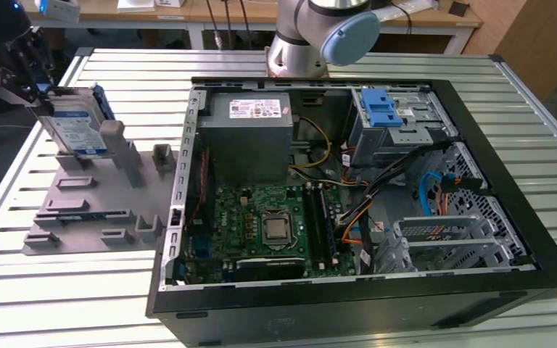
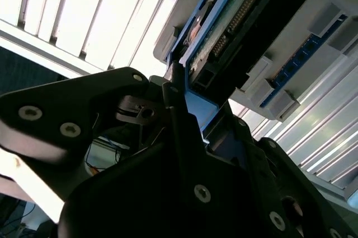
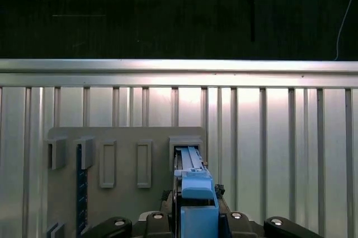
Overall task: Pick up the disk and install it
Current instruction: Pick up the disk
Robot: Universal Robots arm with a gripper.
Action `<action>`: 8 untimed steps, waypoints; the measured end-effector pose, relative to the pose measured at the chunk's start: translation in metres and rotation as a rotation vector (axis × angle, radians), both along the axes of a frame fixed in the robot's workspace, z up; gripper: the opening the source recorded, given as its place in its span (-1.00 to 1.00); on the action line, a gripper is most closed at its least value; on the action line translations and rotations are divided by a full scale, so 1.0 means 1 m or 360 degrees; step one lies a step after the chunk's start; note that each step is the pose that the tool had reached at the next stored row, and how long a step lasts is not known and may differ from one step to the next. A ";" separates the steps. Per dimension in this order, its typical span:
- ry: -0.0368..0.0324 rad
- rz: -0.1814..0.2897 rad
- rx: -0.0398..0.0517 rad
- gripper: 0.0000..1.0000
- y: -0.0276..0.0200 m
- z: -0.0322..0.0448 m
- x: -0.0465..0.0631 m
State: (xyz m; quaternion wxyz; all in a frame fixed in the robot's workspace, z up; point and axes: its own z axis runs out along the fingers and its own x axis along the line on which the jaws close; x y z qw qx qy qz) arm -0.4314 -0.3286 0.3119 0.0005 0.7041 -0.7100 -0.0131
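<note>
In the exterior view the disk (image 1: 73,125), silver with a blue-and-white label and a blue frame, stands on edge at the far end of the grey holder plate (image 1: 85,217), on the exterior view's left. My gripper (image 1: 44,96) reaches it from above and to the left and is shut on its top edge. The first wrist view shows the disk's blue frame (image 3: 196,190) held tight between the fingers (image 3: 225,215) of the gripper (image 3: 197,207), over the holder plate (image 3: 123,137). In the second wrist view the disk's underside (image 2: 235,19) lies just beyond the gripper's black body (image 2: 168,154).
An open black computer case (image 1: 510,181) lies on the slatted metal table (image 1: 66,304), right of the holder plate. Inside are a power supply (image 1: 249,123), a green motherboard (image 1: 259,225), cables, and a drive bay with a blue latch (image 1: 383,112). The arm's base (image 1: 303,43) stands behind the case.
</note>
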 end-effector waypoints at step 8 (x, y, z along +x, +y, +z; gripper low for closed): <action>0.0000 0.0000 0.0000 -0.27 0.0000 0.0026 0.000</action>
